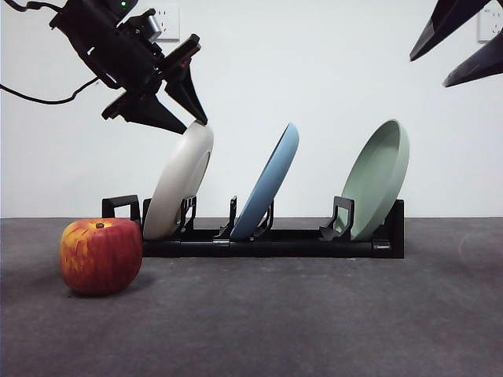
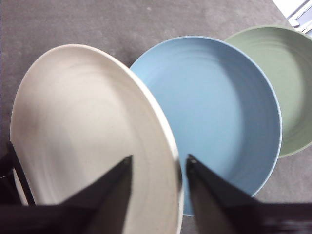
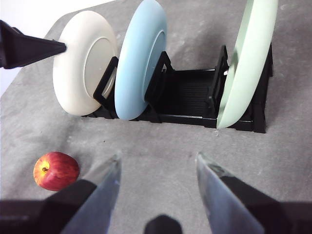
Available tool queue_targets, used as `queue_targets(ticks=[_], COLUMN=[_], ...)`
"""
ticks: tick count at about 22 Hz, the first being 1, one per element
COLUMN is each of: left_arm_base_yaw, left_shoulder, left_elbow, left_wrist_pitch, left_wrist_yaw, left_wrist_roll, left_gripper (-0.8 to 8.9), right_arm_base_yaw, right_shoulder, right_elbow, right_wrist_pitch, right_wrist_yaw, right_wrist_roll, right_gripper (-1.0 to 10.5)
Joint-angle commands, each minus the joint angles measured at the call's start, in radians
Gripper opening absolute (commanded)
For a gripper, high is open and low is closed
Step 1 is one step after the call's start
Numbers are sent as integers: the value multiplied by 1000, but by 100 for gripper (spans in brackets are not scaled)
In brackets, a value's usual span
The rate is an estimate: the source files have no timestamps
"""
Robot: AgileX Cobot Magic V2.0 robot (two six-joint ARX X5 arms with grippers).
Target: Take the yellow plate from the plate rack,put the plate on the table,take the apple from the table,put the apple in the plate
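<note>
A lab bench: bare white wall (image 1: 314,78), wall sockets (image 1: 167,22), grey table (image 1: 314,322).

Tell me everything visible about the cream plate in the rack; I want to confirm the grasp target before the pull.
The yellow plate is wide, shallow and round, matte cream with a faint yellow tint and a raised foot ring on its back. It leans on edge in the end slot of the black plate rack, nearest the apple, beside the light blue plate. The left gripper is at its top rim, jaws open on either side of the edge, not yet closed.
</note>
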Motion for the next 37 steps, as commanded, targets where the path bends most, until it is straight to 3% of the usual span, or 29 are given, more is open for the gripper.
queue_targets(ticks=[1,5,11,18,21,24,27,31,37], left_arm_base_yaw=[-8,-15,-70,-220,-328,-465,-615,-729,-825], left_shoulder=[1,-6,-85,-208,-235,-229,-217,-205,-204], left_elbow=[-1,7,173,275,274,269,233,160,-50], left_wrist_pitch=[-1,-17,-283,-605,-705,-715,-686,-634,-435], left_wrist_yaw=[10,13,10,-6,-99,-155,-270,-401,-490], left_wrist_roll=[2,48,158,283,304,310,305,272,203], left_gripper=[-8,-8,-8,-8,-8,-8,-8,-8,-9], right_arm_base_yaw=[0,1,0,0,-1,-1,-11,-38,-47], right_shoulder=[3,3,3,2,2,2,2,2,2], right_elbow=[3,3,3,63,135,216,287,344,382], right_wrist_pitch=[2,2,3,3,3,3,2,1,-3], right_wrist_yaw=[3,2,3,3,12,78,83,82,82], right_wrist_roll=[-8,-8,-5,-4,-5,-5,-5,-5,-6], right_gripper=[255,252,253,253,253,253,252,252,252])
